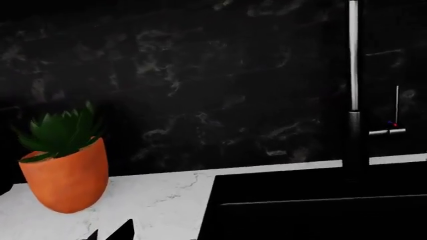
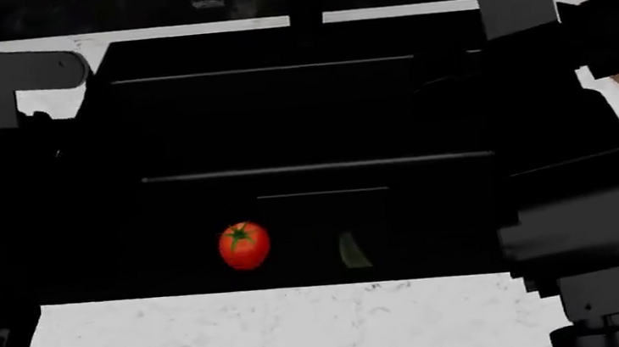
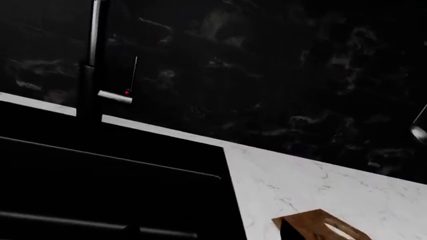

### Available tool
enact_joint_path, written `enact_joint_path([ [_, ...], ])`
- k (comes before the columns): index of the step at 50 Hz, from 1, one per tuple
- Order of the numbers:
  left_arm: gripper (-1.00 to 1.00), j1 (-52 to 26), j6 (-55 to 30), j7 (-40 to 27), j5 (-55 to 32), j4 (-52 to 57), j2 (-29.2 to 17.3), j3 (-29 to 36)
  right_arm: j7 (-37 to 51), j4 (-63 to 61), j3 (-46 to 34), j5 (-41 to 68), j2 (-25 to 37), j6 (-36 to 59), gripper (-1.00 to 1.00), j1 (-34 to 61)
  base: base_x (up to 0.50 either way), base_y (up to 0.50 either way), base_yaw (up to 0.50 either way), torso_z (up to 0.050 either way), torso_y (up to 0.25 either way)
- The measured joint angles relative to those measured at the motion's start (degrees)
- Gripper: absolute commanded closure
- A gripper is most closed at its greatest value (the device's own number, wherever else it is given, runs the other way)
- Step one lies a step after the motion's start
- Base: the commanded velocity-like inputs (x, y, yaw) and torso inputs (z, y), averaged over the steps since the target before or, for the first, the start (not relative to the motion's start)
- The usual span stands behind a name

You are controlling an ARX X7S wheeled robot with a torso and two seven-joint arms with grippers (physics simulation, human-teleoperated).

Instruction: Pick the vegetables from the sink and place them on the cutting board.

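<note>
While the left wrist view looks across the white marble counter (image 1: 160,200) at a terracotta pot (image 1: 67,177) holding a spiky green plant, with the black faucet (image 1: 354,90) rising behind the sink (image 1: 313,210), it shows only a dark fingertip at the bottom edge, so I cannot tell how the left gripper stands, and neither vegetable appears. From the head view, the tomato (image 2: 244,245) lies on the dark basin floor near the front wall, and the cucumber (image 2: 351,250) shows only as a faint green sliver just beside it, to its right; both arms hang as black masses over the sink sides, their fingertips lost against the black, so neither gripper's state can be read. That poor contrast is the main risk: a descent could misjudge depth, strike the basin rim, or nudge the round tomato into rolling away. Through the right wrist view, only a corner of the cutting board (image 3: 320,226) shows on the marble beside the sink, so a carried vegetable could be released short of it.
</note>
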Motion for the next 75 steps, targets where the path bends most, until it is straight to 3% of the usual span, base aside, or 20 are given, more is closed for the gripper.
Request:
enact_joint_path([
  [28, -1.0, -4.94, -1.29, -3.04, 1.33, -7.72, -1.79, 1.2, -2.99, -0.91, -2.11, 0.53, 2.74, 6.82, -1.0, 0.41, 0.5, 0.0, 0.0, 0.0, 0.001],
  [43, -1.0, -4.82, -3.19, -0.94, 1.66, -6.86, -3.24, 3.63, -8.12, -8.04, -6.74, 1.43, 6.13, 13.91, -1.0, 0.35, 0.33, 0.0, 0.0, 0.0, 0.001],
  [54, -1.0, -4.65, -4.84, 10.58, 0.55, -3.33, -7.88, 8.78, -21.38, -20.54, -21.98, 3.56, 14.15, 24.8, -1.0, 2.96, 0.0, 0.0, 0.0, 0.0, 0.0],
  [64, -1.0, -2.24, -11.99, 25.79, -2.55, 7.98, -15.17, 15.25, -31.71, -35.0, -30.91, 8.29, 20.34, 34.95, -1.0, 6.07, 0.0, 0.0, 0.0, 0.0, 0.0],
  [75, -1.0, 2.42, -15.43, 37.55, -4.02, 19.48, -22.78, 22.96, -31.73, -43.34, -37.81, 20.84, 24.68, 40.08, -1.0, 6.56, 0.0, 0.0, 0.0, 0.0, 0.0],
])
